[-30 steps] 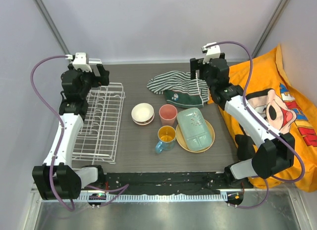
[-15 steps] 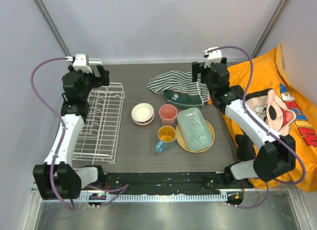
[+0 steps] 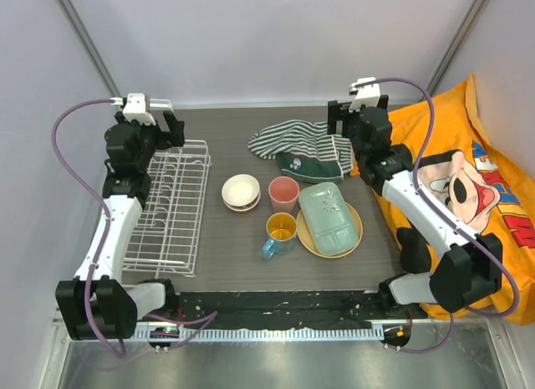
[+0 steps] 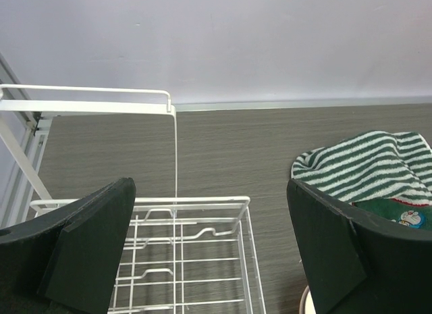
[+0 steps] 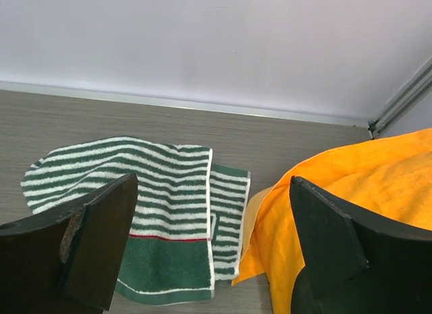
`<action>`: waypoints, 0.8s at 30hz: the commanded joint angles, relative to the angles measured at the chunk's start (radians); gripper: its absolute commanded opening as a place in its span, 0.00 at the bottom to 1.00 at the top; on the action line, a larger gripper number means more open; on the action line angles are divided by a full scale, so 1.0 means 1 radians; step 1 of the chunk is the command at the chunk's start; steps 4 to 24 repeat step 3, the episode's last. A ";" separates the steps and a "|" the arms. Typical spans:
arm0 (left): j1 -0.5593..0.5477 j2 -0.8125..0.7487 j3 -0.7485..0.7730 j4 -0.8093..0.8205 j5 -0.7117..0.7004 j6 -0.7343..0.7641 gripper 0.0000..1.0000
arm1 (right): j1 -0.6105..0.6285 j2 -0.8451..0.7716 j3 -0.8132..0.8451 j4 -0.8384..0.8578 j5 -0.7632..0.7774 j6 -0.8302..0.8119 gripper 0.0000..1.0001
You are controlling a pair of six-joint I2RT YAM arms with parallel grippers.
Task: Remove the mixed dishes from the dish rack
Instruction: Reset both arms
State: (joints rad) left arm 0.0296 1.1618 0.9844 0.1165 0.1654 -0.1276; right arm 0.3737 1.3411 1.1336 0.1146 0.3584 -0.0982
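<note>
Six dishes stand on the table [image 3: 234, 259] right of the dish rack [image 3: 167, 207]: cream bowl [image 3: 241, 188] in dark red bowl [image 3: 243, 207] nearest, then pink cup [image 3: 283, 192], mug [image 3: 280, 230], and green tray [image 3: 328, 217] on tan plate [image 3: 353, 237] (farthest). Left gripper [image 4: 209, 243] hovers over the rack's far end, fingers apart. Right gripper [image 5: 210, 250], over the striped cloth [image 5: 135, 192] beyond the dishes, is likewise spread.

Robot lab enclosure (plain grey walls [image 3: 267, 46], bare aluminium frame posts [image 3: 86, 42])
</note>
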 commanded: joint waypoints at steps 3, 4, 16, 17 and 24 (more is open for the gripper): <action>0.006 -0.039 0.000 0.061 -0.009 -0.003 1.00 | 0.002 -0.042 -0.009 0.077 -0.004 0.003 0.98; 0.006 -0.039 0.000 0.061 -0.009 -0.003 1.00 | 0.002 -0.042 -0.009 0.077 -0.004 0.003 0.98; 0.006 -0.039 0.000 0.061 -0.009 -0.003 1.00 | 0.002 -0.042 -0.009 0.077 -0.004 0.003 0.98; 0.006 -0.039 0.000 0.061 -0.009 -0.003 1.00 | 0.002 -0.042 -0.009 0.077 -0.004 0.003 0.98; 0.006 -0.039 0.000 0.061 -0.009 -0.003 1.00 | 0.002 -0.042 -0.009 0.077 -0.004 0.003 0.98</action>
